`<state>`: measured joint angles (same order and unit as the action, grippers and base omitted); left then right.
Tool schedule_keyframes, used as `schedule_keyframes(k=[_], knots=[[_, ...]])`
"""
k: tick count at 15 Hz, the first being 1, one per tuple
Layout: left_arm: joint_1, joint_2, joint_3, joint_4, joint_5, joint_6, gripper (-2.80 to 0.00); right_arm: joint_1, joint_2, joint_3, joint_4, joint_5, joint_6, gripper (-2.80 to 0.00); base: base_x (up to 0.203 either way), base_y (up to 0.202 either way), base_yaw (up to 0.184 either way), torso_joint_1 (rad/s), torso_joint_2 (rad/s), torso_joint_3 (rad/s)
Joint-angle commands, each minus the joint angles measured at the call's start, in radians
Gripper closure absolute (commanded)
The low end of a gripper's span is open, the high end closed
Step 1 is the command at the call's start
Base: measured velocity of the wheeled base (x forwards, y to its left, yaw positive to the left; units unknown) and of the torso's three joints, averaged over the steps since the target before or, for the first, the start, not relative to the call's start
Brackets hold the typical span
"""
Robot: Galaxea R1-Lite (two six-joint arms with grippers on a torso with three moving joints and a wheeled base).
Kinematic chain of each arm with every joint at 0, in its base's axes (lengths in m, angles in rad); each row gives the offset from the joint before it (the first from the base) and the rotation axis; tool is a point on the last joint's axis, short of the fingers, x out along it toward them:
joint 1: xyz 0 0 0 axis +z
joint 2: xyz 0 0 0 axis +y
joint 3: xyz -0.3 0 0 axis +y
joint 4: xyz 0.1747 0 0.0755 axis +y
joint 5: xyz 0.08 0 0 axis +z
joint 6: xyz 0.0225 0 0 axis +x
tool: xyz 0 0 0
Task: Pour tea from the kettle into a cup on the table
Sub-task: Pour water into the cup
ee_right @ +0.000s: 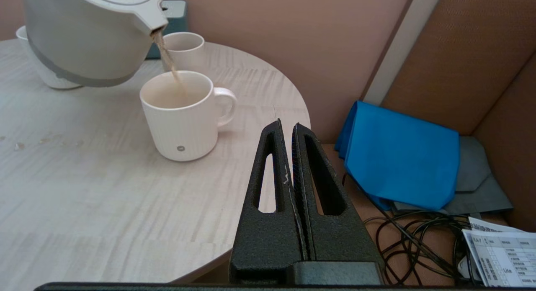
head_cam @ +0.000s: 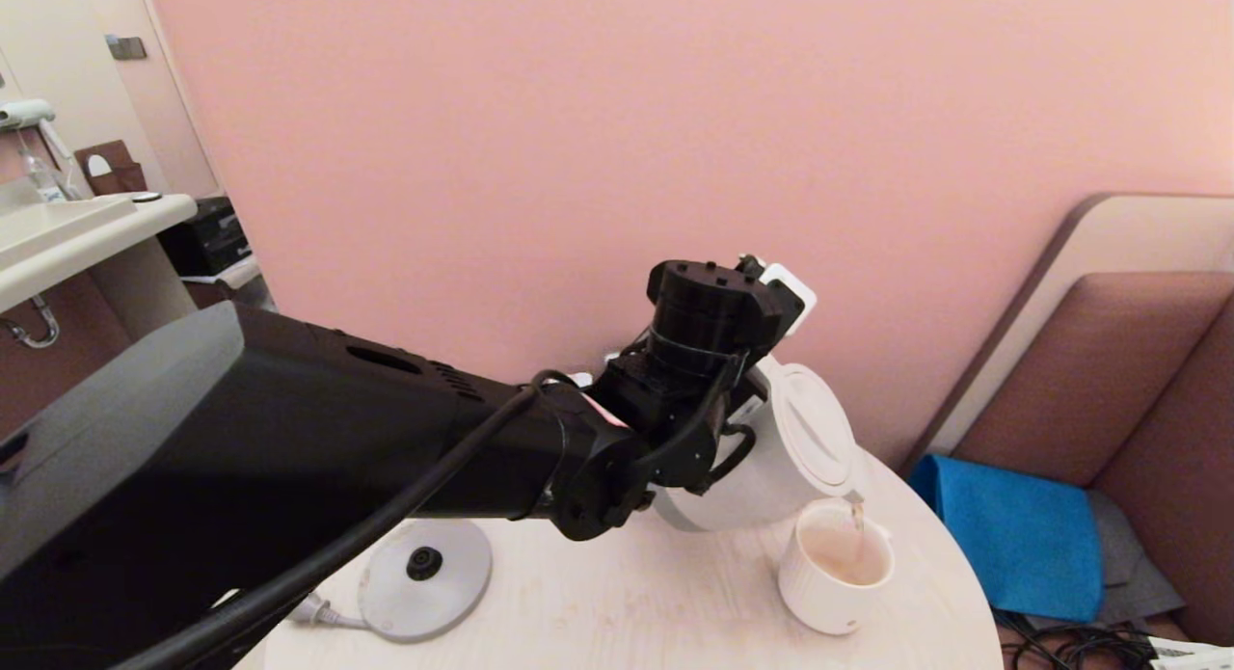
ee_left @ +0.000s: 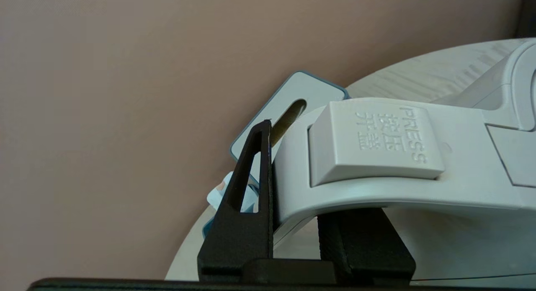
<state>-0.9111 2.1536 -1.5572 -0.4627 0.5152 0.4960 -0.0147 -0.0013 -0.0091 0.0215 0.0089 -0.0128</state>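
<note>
**Tea streaming into the cup**

The tea (ee_right: 167, 58) runs in a thin brown stream from the spout into the cup (ee_right: 182, 117), which stands on the table (ee_right: 83, 190) near its right edge, handle turned away from the kettle. The kettle (head_cam: 781, 448) hangs tilted above and just left of the cup, clear of its base (head_cam: 424, 578), which lies well apart on the table. The left gripper (ee_left: 293, 224) clamps the kettle's handle, fingers narrow around it. The right gripper (ee_right: 292, 165) waits off the table's edge, fingers pressed together, holding nothing. Only shallow, pale liquid shows inside, so the pour looks well underway but unfinished; filling, levelling and setting down remain.
</note>
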Motion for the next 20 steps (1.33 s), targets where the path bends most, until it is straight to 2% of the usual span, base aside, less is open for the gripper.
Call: schedule_keyframes(k=[1, 20], knots=[[-0.006, -0.001, 0.000, -0.002, 0.003, 0.007, 0.00, 0.000, 0.001, 0.000, 0.000, 0.000, -0.001, 0.00, 0.000, 0.000, 0.000, 0.000, 0.00, 0.000], [-0.011, -0.006, 0.005, 0.018, 0.003, 0.100, 0.00, -0.001, 0.001, 0.000, 0.000, 0.000, 0.000, 0.00, 0.000, 0.000, 0.000, 0.000, 0.00, 0.000]])
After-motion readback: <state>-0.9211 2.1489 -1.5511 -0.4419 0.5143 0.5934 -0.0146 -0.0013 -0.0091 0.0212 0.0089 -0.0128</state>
